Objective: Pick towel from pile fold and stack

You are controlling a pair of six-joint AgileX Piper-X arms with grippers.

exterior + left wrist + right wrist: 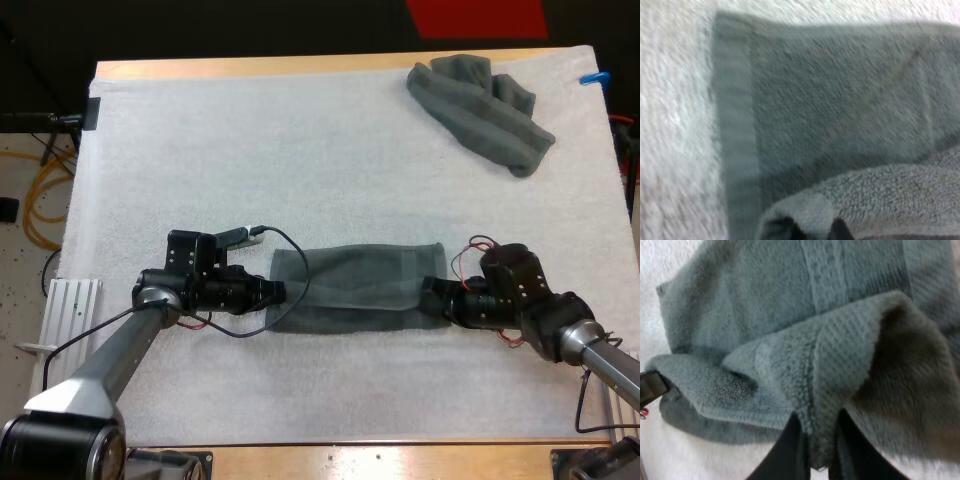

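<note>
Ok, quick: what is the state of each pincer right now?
Left pincer: closed on the flat towel.
Right pincer: closed on the flat towel too, at its other end.

**No legible writing in any view**

No text, label, brand, number or sign can be read. The spread towel, lying just toward 6 o'clock from the middle of the white mat, carries only woven bands. The crumpled towel at 1 o'clock and the mat itself are also unmarked.
</note>
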